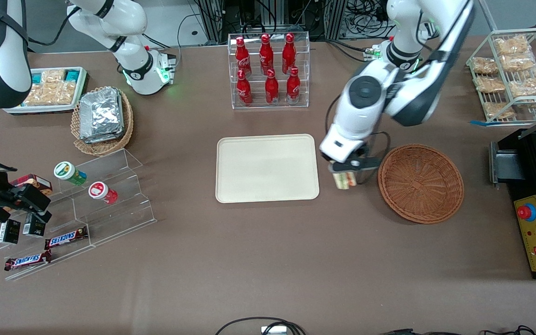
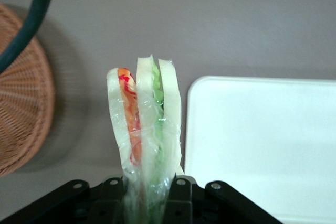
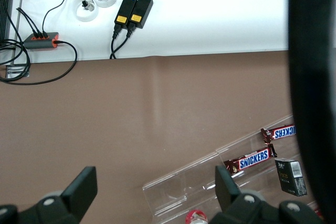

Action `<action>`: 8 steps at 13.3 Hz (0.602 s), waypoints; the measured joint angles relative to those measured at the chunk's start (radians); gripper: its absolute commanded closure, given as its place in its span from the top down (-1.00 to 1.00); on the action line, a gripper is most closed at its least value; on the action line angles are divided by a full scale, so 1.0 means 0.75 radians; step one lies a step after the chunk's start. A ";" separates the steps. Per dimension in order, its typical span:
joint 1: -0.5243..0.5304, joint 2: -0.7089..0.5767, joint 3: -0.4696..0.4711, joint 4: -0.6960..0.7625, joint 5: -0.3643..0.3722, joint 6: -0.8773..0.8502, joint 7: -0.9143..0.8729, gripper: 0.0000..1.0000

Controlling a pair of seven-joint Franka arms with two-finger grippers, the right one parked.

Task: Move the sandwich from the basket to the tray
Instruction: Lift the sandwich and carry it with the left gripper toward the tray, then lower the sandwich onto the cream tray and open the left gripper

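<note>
Between tray point(image 1: 267, 168) and basket point(image 1: 420, 182), above bare tabletop point(image 1: 268, 260): gripper point(image 1: 345, 173), fingers point(image 2: 178, 203) pinching the sandwich point(image 1: 344, 179) at its narrow end. Clear of both tray and basket, just beside the tray's edge, well apart from any other goods.

Readable print: "SNICKERS" on two chocolate bars point(image 1: 65, 238) lying on the clear stepped stand point(image 1: 91, 204) toward the parked arm's end; same word legible from the right wrist camera too point(image 3: 254, 159). White script on the red bottles point(image 1: 268, 67) in the clear rack, too small to read. Small dark boxes point(image 1: 10, 231) beside the bars, lettering unreadable.

From the left wrist only: three white bread slices fanned apart, orange-red filling in one gap, green in the next, clear wrap creased around them, black fingers clamped on either face. From the front only: foil packets point(image 1: 101, 115) in a lighter basket, bagged snacks point(image 1: 510, 70) on a wire rack, control box point(image 1: 535, 232) with red button.
</note>
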 measured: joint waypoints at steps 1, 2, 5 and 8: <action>-0.049 0.033 -0.001 0.001 0.031 0.011 -0.001 -1.00; -0.090 0.064 -0.002 0.002 0.053 0.019 -0.002 -1.00; -0.193 0.147 -0.003 0.006 0.079 0.087 -0.002 -1.00; -0.258 0.214 -0.003 0.008 0.084 0.109 -0.004 -1.00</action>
